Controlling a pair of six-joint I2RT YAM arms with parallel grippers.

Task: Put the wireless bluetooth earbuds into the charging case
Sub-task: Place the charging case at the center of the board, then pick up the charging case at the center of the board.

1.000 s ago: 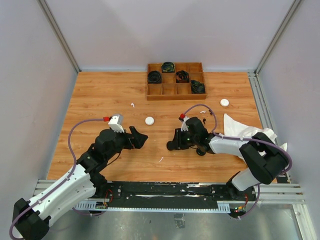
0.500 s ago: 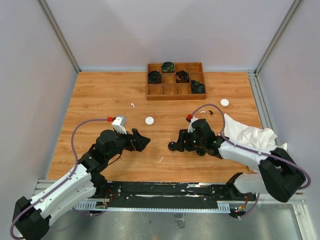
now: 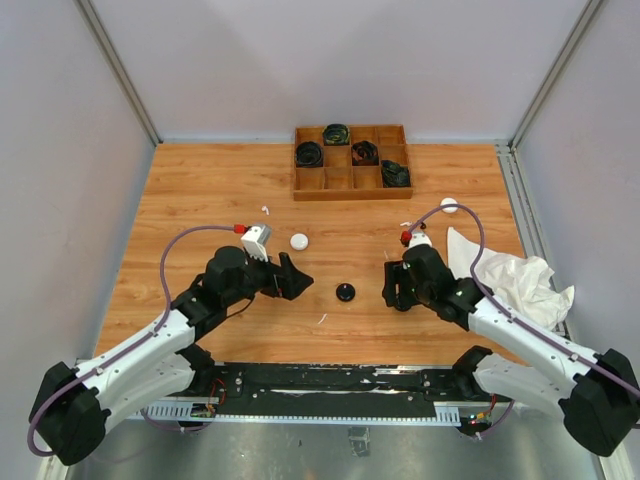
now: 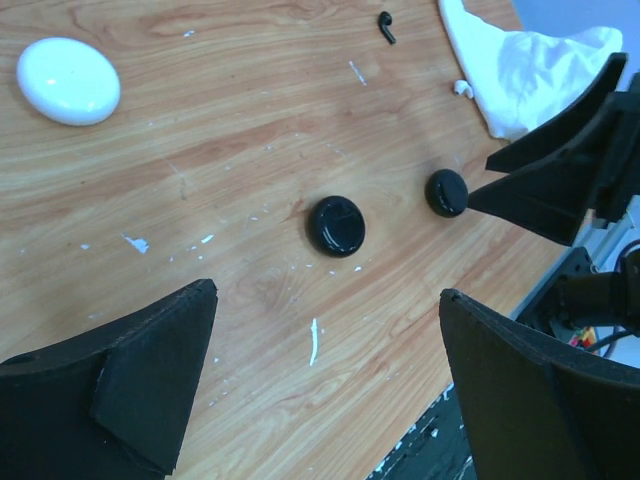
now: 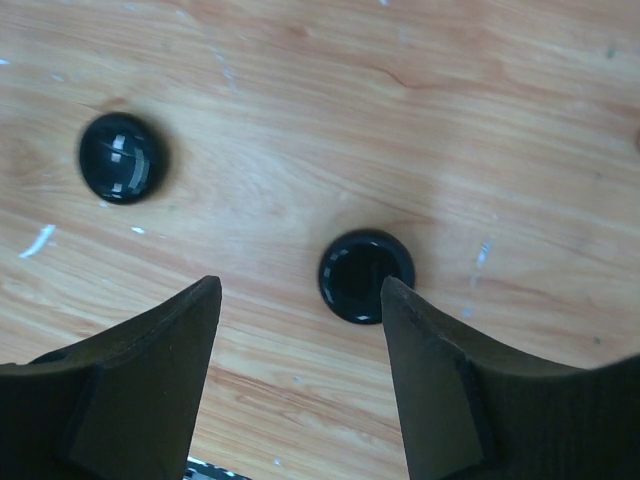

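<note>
A black round case [image 3: 345, 292] lies on the table between my two grippers; it also shows in the left wrist view [image 4: 337, 225] and the right wrist view [image 5: 122, 157]. A second black case [image 5: 366, 276] lies just ahead of my right gripper [image 5: 300, 285], close to its right finger. My right gripper [image 3: 393, 290] is open and empty. My left gripper [image 3: 295, 278] is open and empty, left of the middle case. A black earbud [image 4: 386, 27] and a white earbud [image 4: 461, 87] lie near the cloth.
A white round case [image 3: 299, 241] lies behind my left gripper, and another white case [image 3: 449, 205] lies at the back right. A wooden tray [image 3: 352, 182] holding coiled black cables stands at the back. A crumpled white cloth [image 3: 510, 275] lies on the right.
My right gripper has drawn back to the right, leaving the black case alone in the middle. My left gripper has moved a little to the right towards it.
</note>
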